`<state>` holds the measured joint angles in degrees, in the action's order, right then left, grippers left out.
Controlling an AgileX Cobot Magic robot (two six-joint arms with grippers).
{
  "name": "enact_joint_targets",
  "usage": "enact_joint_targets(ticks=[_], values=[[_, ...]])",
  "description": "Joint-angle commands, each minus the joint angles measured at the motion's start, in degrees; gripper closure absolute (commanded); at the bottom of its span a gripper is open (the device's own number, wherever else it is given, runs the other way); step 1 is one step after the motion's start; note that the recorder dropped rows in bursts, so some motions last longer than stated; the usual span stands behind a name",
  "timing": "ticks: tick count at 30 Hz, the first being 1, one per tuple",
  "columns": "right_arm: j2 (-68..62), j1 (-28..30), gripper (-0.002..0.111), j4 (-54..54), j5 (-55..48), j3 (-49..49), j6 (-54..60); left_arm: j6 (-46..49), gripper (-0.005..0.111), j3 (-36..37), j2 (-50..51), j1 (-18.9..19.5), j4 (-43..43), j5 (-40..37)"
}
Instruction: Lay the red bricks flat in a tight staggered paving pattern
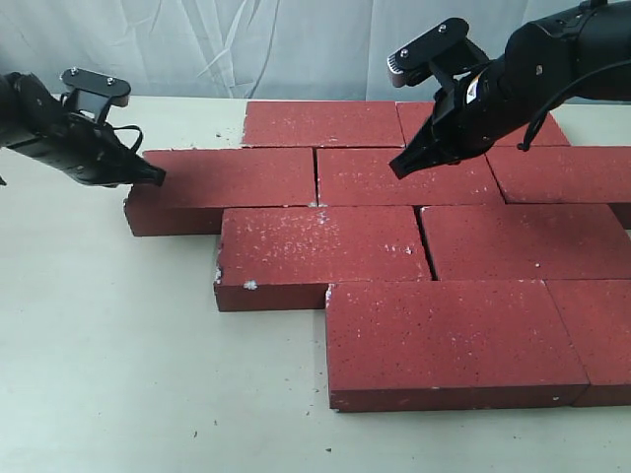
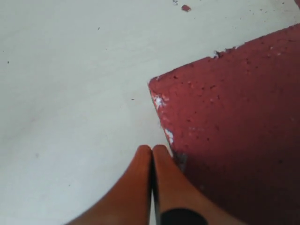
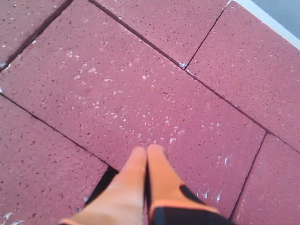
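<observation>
Several dark-red bricks lie flat in staggered rows on the pale table (image 1: 108, 374). The leftmost brick (image 1: 222, 187) of the second row sticks out to the left; its chipped corner (image 2: 159, 93) shows in the left wrist view. My left gripper (image 1: 158, 177) (image 2: 152, 149) is shut and empty, its tips beside that brick's left end near the corner. My right gripper (image 1: 398, 169) (image 3: 147, 150) is shut and empty too, with its tips well above the middle brick (image 1: 409, 175) (image 3: 140, 93) of the second row.
A front brick (image 1: 449, 340) lies nearest the camera, with another brick (image 1: 320, 254) behind it to the left. A crumb of brick (image 2: 186, 8) and small specks lie on the table. A pale curtain (image 1: 246, 49) hangs behind.
</observation>
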<state>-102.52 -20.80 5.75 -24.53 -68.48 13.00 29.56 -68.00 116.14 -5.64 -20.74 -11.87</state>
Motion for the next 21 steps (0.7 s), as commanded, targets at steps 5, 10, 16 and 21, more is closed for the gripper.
enact_joint_targets(ticks=[5, 10, 16, 21], values=[[-0.09, 0.33, 0.109, 0.32, 0.31, 0.31, 0.24, -0.43, 0.107, -0.14, -0.42, 2.7, -0.18, -1.31], [-0.09, 0.33, 0.109, 0.32, 0.31, 0.31, 0.24, -0.43, 0.107, -0.14, -0.42, 2.67, -1.92, -1.6], [-0.09, 0.33, 0.109, 0.32, 0.31, 0.31, 0.24, -0.43, 0.107, -0.14, -0.42, 1.77, -4.28, -2.64], [-0.02, 0.33, 0.109, 0.32, 0.63, 0.31, 0.24, -0.43, 0.107, -0.14, -0.42, 0.31, -4.29, -2.92]])
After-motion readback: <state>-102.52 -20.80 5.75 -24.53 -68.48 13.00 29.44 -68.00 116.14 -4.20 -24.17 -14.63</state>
